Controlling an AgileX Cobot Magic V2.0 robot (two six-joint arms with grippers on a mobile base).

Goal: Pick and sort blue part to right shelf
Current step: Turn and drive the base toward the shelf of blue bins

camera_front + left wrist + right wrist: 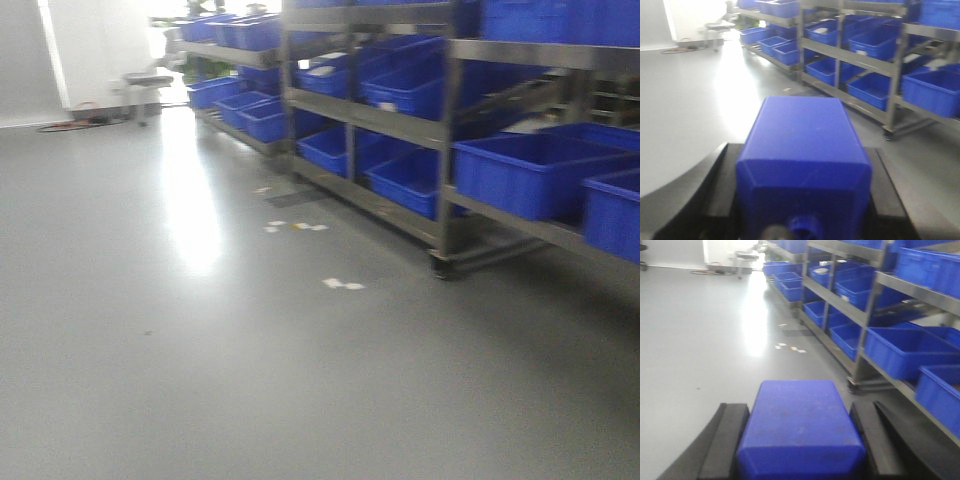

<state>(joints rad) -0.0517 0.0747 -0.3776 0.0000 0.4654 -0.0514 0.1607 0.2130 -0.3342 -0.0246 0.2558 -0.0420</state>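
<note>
Grey glossy floor (150, 330), open across left and centre of front view; pale scraps (343, 285) mid-frame. Right shelf (400, 115) lines right side, blue bins (530, 170) on tiers, all blurred. Blue part (800, 430) pinched between right jaws, lower centre of right wrist view. Its long axis runs up frame; cap end cut off by bottom edge. Left jaws clamp blue block (802, 170), round knob at bottom edge.
</note>
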